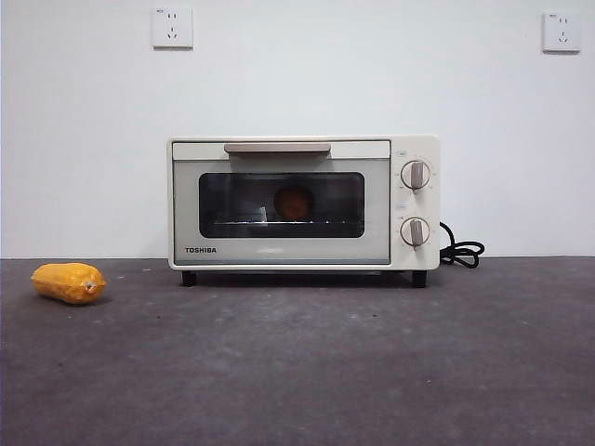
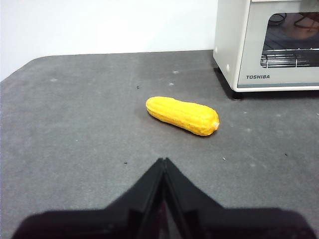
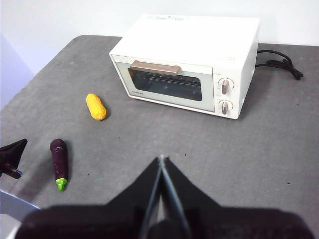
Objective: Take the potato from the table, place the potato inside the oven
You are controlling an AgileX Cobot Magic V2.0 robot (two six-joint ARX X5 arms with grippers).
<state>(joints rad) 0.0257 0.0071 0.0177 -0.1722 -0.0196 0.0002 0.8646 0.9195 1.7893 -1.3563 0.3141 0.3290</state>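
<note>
The cream-white oven [image 1: 302,203] stands at the back of the dark grey table [image 1: 307,372] with its glass door closed. Through the window I see the orange-brown potato [image 1: 294,202] resting on the rack inside. Neither gripper appears in the front view. My left gripper [image 2: 164,162] is shut and empty, hovering over the table short of the oven's [image 2: 269,45] left corner. Well back from the oven [image 3: 187,62] and higher up, my right gripper [image 3: 161,159] is also shut with nothing in it.
An elongated glossy yellow vegetable [image 1: 70,282] lies on the table left of the oven, also visible as the yellow vegetable [image 2: 182,115] before my left gripper. A purple eggplant [image 3: 59,155] lies nearer the table's front left. The black cord [image 1: 462,251] trails from the oven's right side.
</note>
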